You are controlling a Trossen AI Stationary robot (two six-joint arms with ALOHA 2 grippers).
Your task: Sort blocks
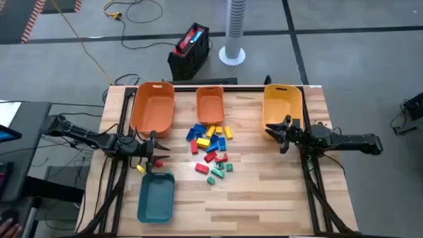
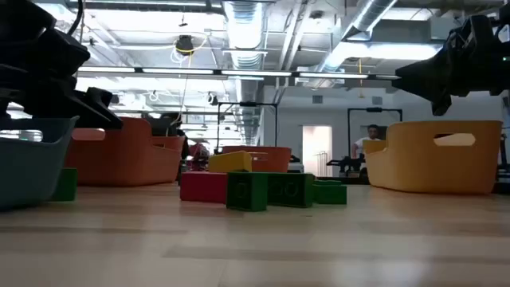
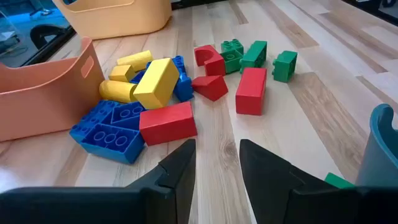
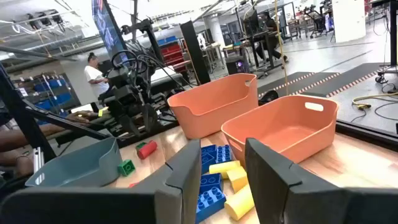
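From above, the blocks [image 1: 211, 151] lie in a loose heap in the middle of the wooden table [image 1: 264, 192], just below the small orange bin [image 1: 210, 104]; blue and yellow ones sit nearest that bin, red and green ones farther from it. A larger orange bin [image 1: 152, 106] stands to one side of the small one and a yellow bin [image 1: 282, 106] to the other, while a teal bin [image 1: 156, 197] sits nearer the table's front edge. The left gripper [image 1: 153, 153] hovers between the large orange bin and the teal bin, beside the heap; the right gripper [image 1: 283, 135] hangs at the yellow bin's front edge. At table height, green and red blocks [image 2: 263, 190] stand in front with the small orange bin behind, and a lone green block [image 2: 64, 183] rests just beside the teal bin [image 2: 28, 159]. The left wrist camera shows its fingers [image 3: 180, 174] apart and empty, the heap [image 3: 180, 87] ahead of them. The right wrist camera shows its fingers [image 4: 186, 171] apart too, holding nothing, with blue and yellow blocks [image 4: 221, 180] near the small orange bin [image 4: 283, 127]; a person [image 4: 96, 74] stands in the background.
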